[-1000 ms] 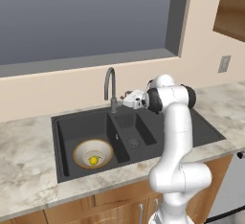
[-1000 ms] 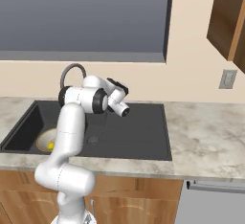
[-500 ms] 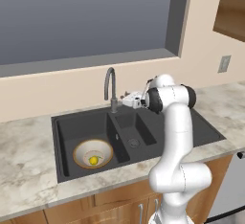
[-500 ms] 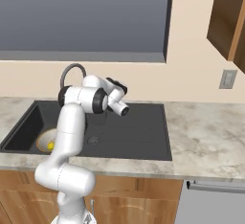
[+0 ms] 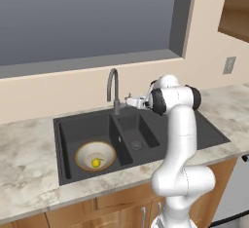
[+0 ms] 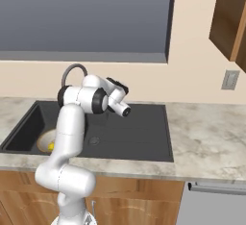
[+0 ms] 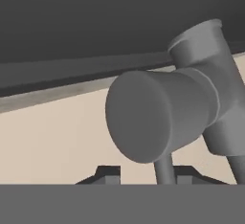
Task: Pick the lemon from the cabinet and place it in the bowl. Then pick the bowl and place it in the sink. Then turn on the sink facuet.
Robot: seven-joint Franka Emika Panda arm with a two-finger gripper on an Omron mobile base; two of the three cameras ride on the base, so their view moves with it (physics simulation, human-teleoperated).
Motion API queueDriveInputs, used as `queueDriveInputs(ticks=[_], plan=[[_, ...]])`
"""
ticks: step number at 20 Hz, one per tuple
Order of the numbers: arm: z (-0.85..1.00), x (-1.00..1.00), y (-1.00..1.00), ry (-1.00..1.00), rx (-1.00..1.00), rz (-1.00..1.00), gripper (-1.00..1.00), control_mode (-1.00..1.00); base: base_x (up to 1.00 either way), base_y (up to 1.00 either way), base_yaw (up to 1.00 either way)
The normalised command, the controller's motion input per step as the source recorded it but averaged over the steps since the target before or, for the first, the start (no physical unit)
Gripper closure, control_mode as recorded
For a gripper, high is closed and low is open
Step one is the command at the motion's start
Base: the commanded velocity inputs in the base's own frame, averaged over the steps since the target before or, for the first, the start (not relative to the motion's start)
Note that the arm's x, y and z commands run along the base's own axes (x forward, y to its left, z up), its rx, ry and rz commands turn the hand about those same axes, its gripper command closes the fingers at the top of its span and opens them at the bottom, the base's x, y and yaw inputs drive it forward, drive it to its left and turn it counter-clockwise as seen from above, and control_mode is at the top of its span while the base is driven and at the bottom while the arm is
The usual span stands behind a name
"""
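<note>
One pincer (image 5: 130, 100) at the sink facuet (image 5: 113, 86), its jaw gap unreadable.

Matt dark grey double-basin sink (image 5: 194, 124) sits in speckled stone-look counter (image 5: 29, 163). Behind the sink, smooth matt grey metal gooseneck faucet (image 5: 113, 89). In the sink, cream glazed bowl (image 5: 82, 155). My arm: glossy white plastic.

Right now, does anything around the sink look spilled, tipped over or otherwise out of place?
Nothing stands out. The bowl sits upright in the left basin of the sink with the lemon inside. The gripper is at the sink facuet.
</note>
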Motion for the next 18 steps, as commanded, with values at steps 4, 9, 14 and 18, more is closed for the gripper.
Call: queueDriveInputs(ticks=[4,9,14,18], plan=[[-0.02,0.00,-1.00,0.15,0.14,0.00,1.00,-1.00,0.00,0.00,0.00],[-0.09,0.00,-0.99,0.14,0.12,0.00,1.00,-1.00,0.00,0.00,0.00],[-0.16,0.00,-0.97,0.13,0.11,0.00,1.00,-1.00,0.00,0.00,0.00],[-0.15,0.00,-0.75,0.13,0.06,0.00,1.00,-1.00,0.00,0.00,0.00]])
